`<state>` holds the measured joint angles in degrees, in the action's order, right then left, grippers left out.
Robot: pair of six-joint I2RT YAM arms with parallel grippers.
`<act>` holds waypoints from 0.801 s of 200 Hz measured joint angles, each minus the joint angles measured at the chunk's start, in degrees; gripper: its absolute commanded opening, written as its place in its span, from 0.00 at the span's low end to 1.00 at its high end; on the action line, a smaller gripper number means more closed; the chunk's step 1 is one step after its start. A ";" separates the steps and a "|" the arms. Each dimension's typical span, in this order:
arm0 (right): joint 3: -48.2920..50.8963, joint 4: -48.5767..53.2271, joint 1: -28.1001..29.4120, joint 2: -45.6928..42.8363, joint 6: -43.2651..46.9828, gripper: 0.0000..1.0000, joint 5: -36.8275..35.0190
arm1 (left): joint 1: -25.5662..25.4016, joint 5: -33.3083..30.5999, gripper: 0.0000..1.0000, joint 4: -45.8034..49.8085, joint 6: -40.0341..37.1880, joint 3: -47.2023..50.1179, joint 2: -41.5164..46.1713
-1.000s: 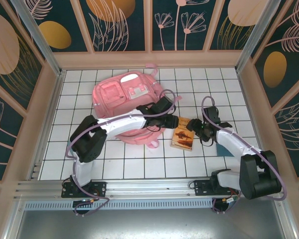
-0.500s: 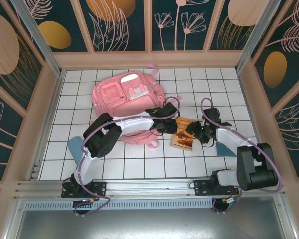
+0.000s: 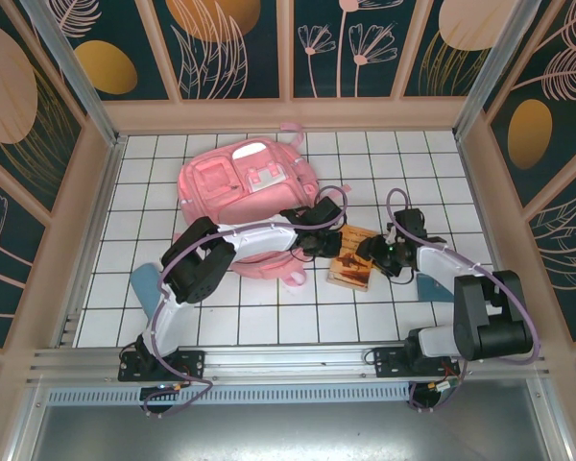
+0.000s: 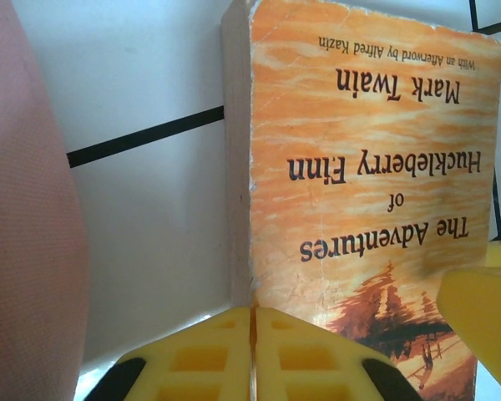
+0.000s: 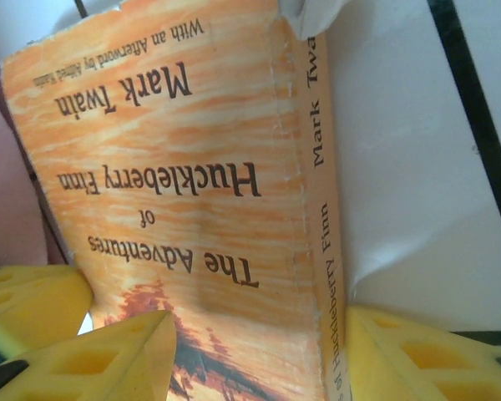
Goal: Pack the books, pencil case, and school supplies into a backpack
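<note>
The small orange-brown book [image 3: 352, 270], "The Adventures of Huckleberry Finn", lies on the white tiles right of the pink backpack [image 3: 242, 184]. My left gripper [image 3: 328, 244] is shut, its yellow fingertips [image 4: 252, 347] pressed together against the book [image 4: 367, 167] at its page-edge corner. My right gripper [image 3: 371, 253] is open and straddles the spine side of the book [image 5: 175, 192]: one finger [image 5: 108, 355] lies over the cover, the other [image 5: 409, 355] beside the spine. The larger dark book is out of view.
A teal flat thing [image 3: 146, 282] lies left of the left arm, and another [image 3: 428, 286] pokes out beside the right forearm. The backpack's edge [image 4: 25, 217] is close to the left of the book. Walls enclose the tiled floor [image 3: 240, 312].
The left arm swung its elbow in and reached down, bringing its gripper to the book's left edge and uncovering the teal thing at the left. The right gripper shifted slightly along the book.
</note>
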<state>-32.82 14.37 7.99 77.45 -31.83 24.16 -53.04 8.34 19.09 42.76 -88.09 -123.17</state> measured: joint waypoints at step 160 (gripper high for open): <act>3.89 -10.23 -1.25 -6.25 -6.49 0.40 14.10 | 0.61 -0.76 0.10 -1.09 1.03 0.98 -0.11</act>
<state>-28.93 4.14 6.74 71.20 -38.33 38.26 -52.42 7.57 18.00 43.79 -87.11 -123.28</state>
